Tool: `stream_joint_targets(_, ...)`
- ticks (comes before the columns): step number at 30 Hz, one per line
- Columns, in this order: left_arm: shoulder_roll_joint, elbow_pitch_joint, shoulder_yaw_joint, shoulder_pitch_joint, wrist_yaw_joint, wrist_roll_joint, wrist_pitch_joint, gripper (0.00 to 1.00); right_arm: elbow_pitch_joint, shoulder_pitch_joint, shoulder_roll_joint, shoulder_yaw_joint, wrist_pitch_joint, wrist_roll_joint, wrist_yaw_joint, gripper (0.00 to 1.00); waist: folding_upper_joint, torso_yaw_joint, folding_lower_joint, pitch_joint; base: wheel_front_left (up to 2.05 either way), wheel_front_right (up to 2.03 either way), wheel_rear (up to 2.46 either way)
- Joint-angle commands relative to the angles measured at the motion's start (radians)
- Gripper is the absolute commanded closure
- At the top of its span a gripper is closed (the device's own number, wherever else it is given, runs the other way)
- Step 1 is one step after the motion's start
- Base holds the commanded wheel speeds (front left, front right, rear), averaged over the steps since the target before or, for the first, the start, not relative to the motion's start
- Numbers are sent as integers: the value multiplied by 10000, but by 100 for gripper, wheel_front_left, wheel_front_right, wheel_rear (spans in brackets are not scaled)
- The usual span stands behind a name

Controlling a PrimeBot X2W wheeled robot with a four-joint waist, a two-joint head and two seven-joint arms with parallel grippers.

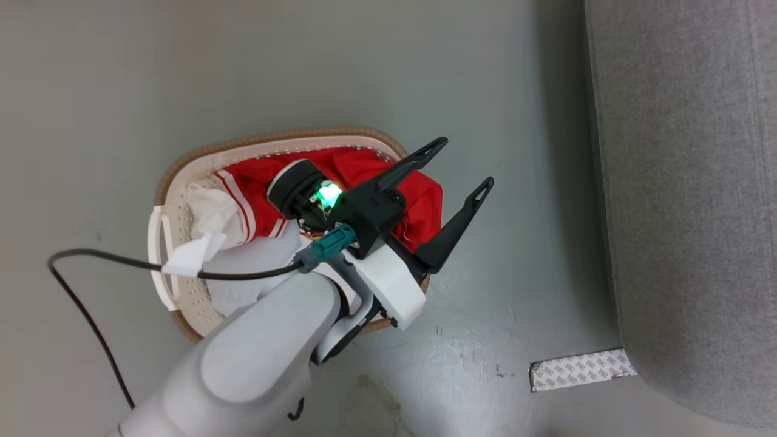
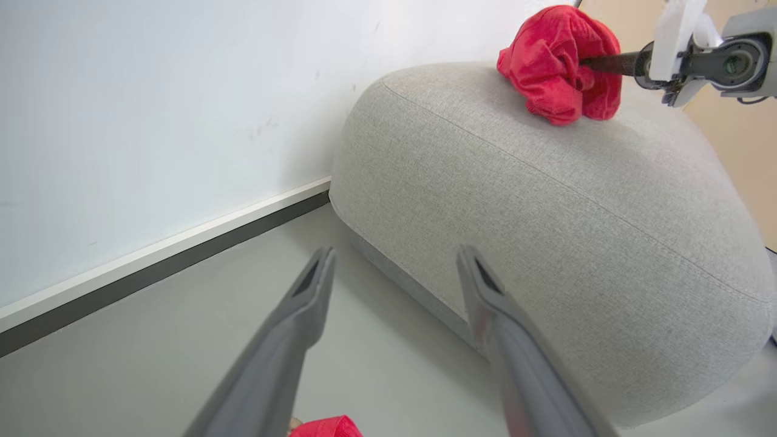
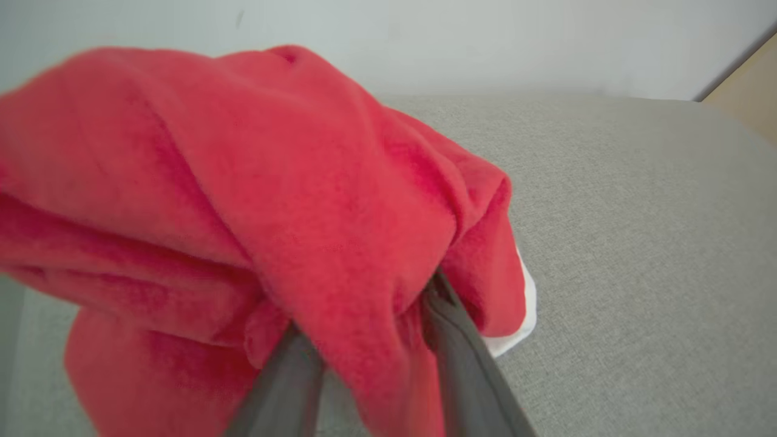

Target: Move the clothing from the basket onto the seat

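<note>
The basket [image 1: 303, 132] stands on the floor with a red garment [image 1: 419, 200] and a white one with red stripe trim [image 1: 209, 206] inside. My left gripper [image 1: 464, 165] hovers over the basket's right side, open and holding nothing; in the left wrist view its fingers [image 2: 396, 258] point toward the grey seat [image 2: 546, 230]. On top of that seat, my right gripper [image 2: 592, 60] is opening to release a bunched red garment [image 2: 558, 67]. Up close, the red cloth [image 3: 273, 182] drapes over my right gripper [image 3: 370, 321] above the seat [image 3: 637, 212], with a white edge [image 3: 523, 315] peeking out underneath.
The seat [image 1: 686, 182] fills the right side of the head view. A strip of patterned tape [image 1: 580, 369] lies on the floor by its corner. A black cable [image 1: 91, 261] loops from my left arm. A white wall with a dark baseboard [image 2: 152, 261] runs behind the seat.
</note>
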Motion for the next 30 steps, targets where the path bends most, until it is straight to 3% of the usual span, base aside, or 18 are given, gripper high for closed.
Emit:
stream_joint_targets(1,11,64,-3,109,26,-66,-71,0,9,-25,-115,265,97,157,-22,0,0,-25,-1,-194,0,0,0)
stream_joint_targets(8,-150,473,-69,454,-29,-362,-442,0,-314,469,-294,1682,425,432,-22,0,0,-253,-1,-1326,0,0,0)
stream_joint_targets(23,-304,1226,407,1834,215,-1107,-1182,0,-1940,1265,-1399,4322,-194,1379,-22,0,0,-176,-1,-4433,0,0,0)
stream_joint_targets(30,-113,1087,916,2566,448,-1330,-1294,0,-3022,1600,-1273,5038,-774,1833,-22,0,0,104,-1,-5463,0,0,0)
